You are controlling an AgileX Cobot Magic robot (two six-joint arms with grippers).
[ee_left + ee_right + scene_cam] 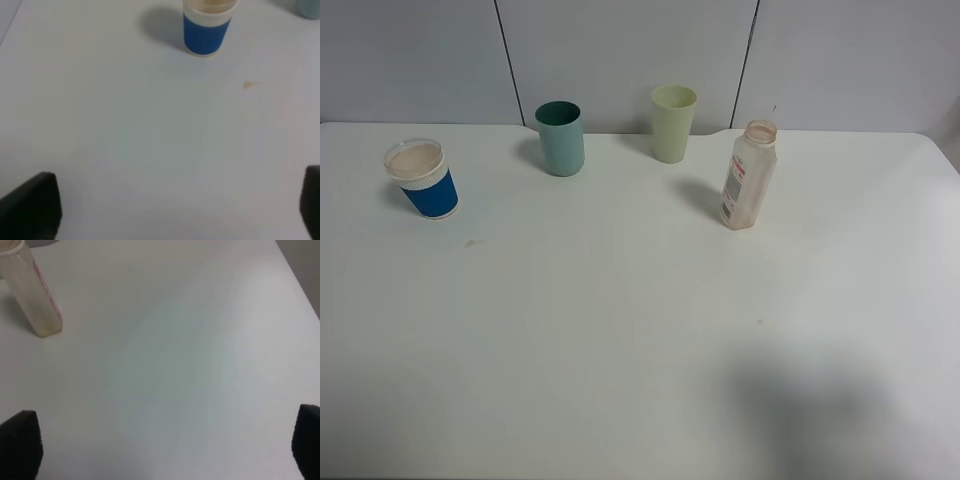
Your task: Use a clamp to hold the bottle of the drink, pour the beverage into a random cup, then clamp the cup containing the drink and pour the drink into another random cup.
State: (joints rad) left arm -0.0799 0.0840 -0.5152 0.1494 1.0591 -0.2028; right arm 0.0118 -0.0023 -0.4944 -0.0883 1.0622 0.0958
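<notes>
The bottle [749, 175] stands upright and uncapped at the right of the table, looking clear and almost empty; the right wrist view also shows the bottle [32, 295]. The blue cup [421, 181] with its white band stands at the far left, and pale brown beverage [415, 158] shows inside it. The teal tumbler [561, 138] stands behind, between them. My left gripper [175, 210] is open, well short of the blue cup [206, 27]. My right gripper [162, 450] is open too, away from the bottle. Neither arm shows in the exterior high view.
A pale yellow-green tumbler [673, 122] stands at the back beside the teal one. A small brown stain [248, 85] marks the white table [620, 340] near the blue cup. The table's right edge [300, 285] lies past the bottle.
</notes>
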